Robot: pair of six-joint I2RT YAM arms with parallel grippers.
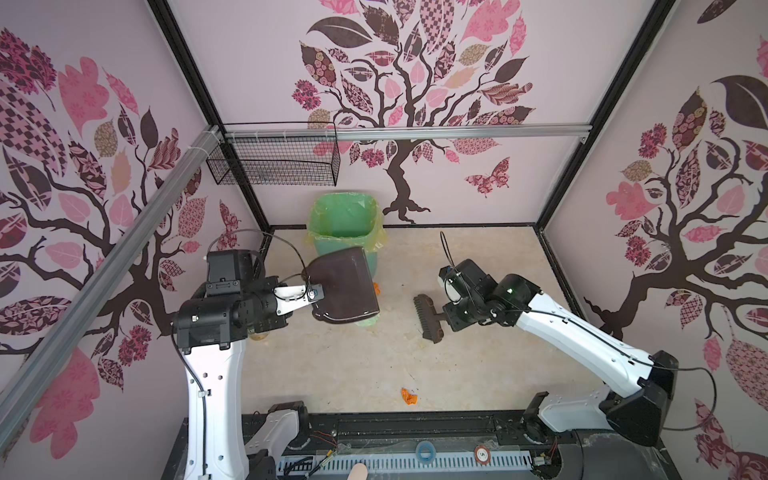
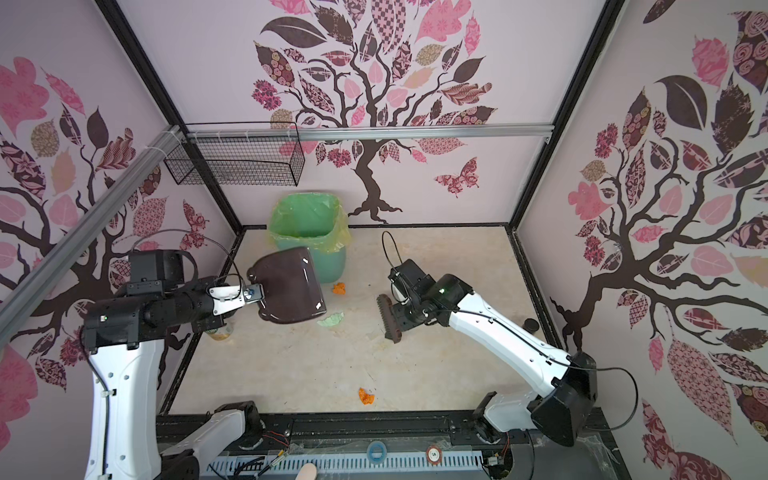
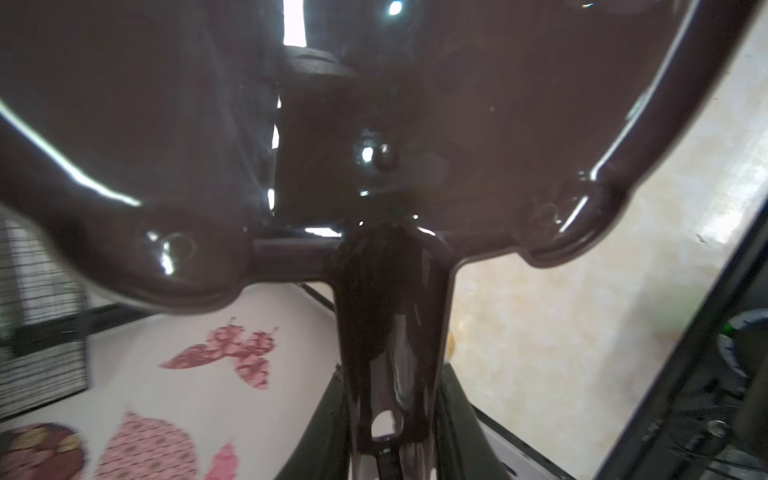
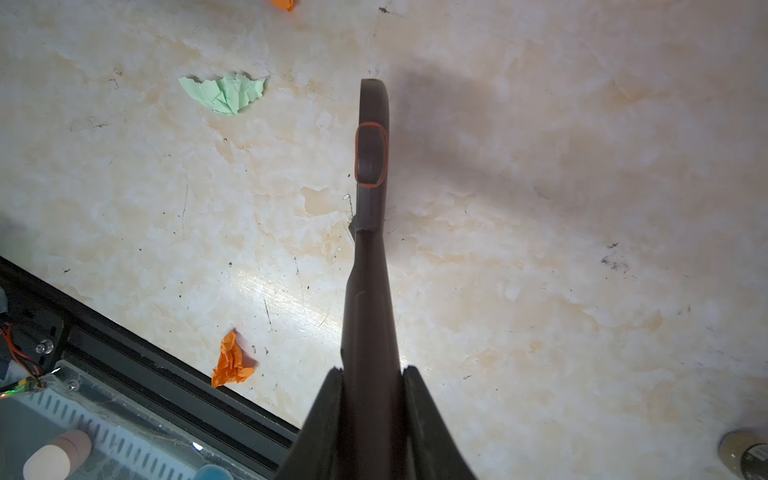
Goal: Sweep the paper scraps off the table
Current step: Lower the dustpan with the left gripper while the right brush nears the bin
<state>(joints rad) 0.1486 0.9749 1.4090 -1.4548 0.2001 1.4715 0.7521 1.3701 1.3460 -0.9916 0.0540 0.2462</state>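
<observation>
- Left gripper (image 1: 316, 294) clamped on the dustpan (image 1: 345, 286) handle, the pan (tilted) just near of the bin (image 1: 345, 220).
- Right gripper (image 4: 374, 415) clamped on the brush (image 1: 426, 318), right of centre.
- Paper scraps on the table (image 1: 478, 374): green scrap (image 2: 331, 319) beside the dustpan, orange scrap (image 1: 409, 396) at the near edge.

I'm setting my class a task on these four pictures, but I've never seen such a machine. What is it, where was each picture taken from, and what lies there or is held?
It is a robot with two arms at a table. Two pictures look down from overhead; two come from cameras on the wrists. The left end effector grips a dustpan, near a green bin. The right end effector is shut on a brush. Paper on the table: an orange scrap at the front edge, a second orange scrap beside the bin, a green scrap by the dustpan.
</observation>
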